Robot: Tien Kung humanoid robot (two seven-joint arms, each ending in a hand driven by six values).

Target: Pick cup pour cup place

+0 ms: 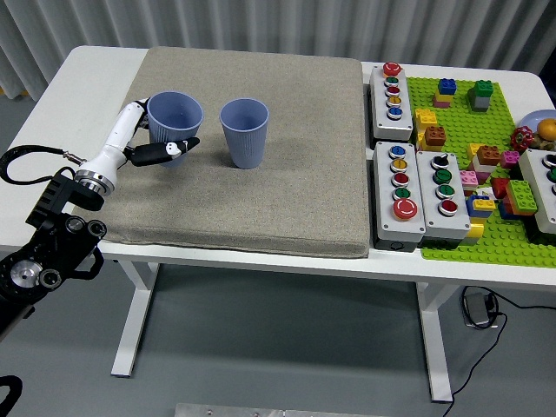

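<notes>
Gripping the left cup [175, 113], the left hand [148, 143] holds it upright beside the other cup [244, 130]

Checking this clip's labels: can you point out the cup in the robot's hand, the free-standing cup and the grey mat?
held cup [176, 111], head view, inner rim.
free-standing cup [244, 135], head view, outer wall.
grey mat [295, 174], head view, bare middle area.
left hand [143, 139], head view, around the held cup.
</notes>
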